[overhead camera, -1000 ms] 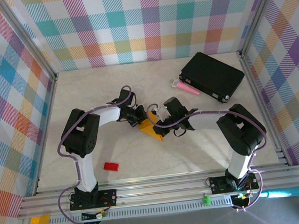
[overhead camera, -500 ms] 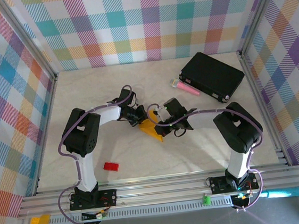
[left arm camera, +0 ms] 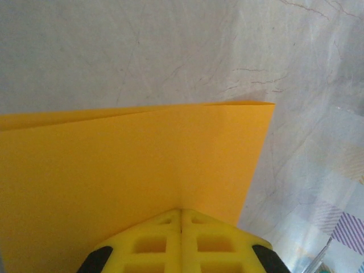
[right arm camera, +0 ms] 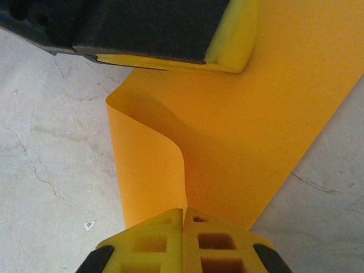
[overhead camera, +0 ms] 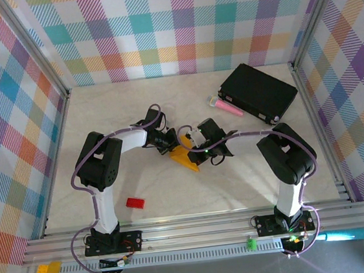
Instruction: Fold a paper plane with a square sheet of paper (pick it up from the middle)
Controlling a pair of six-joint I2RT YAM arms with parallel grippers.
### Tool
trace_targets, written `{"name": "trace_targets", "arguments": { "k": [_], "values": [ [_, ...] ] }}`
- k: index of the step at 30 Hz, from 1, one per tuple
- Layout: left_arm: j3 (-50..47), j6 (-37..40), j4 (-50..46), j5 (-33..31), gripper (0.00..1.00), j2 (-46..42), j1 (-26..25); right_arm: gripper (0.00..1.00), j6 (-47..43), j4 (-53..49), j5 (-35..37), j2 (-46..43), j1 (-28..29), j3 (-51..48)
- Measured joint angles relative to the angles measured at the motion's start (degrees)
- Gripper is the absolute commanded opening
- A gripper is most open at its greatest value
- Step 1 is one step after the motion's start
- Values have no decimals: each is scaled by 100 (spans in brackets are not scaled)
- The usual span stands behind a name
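Location: square sheet of paper, folded over, on the table at mid-table, between the two wrists.
Heading: from above, its narrow corner points near-right. The long axis runs on a diagonal, far-left to near-right.
Fold: in the left wrist view a creased edge runs across the far side, with two layers showing at its right corner.
Left gripper: fingers pressed together, tips at the sheet's far end. Cannot tell if paper sits between them.
Right gripper: fingers pressed together, pinching a flap that curls up off the sheet into their seam.
In the way: both wrists crowd over the sheet's far end and cover it from above. The left finger lies across the sheet's far edge, opposite the right gripper.
Surroundings: small red block near-left, well apart. Pink stick far-right, just beside the black box.
Since a second ago: right arm's elbow has swung leftward and its wrist has edged toward the left one. Sheet and left arm unmoved.
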Motion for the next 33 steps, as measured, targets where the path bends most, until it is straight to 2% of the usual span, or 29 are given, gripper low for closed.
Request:
{"name": "trace_targets", "arguments": {
  "k": [28,33],
  "values": [
    [280,24,-391,59,0,68,-7,0,9,-181,-125,199,-31,101],
    [363,22,-420,42,4,68,-7,0,33,-184,-146,208,-31,111]
  ]
}}
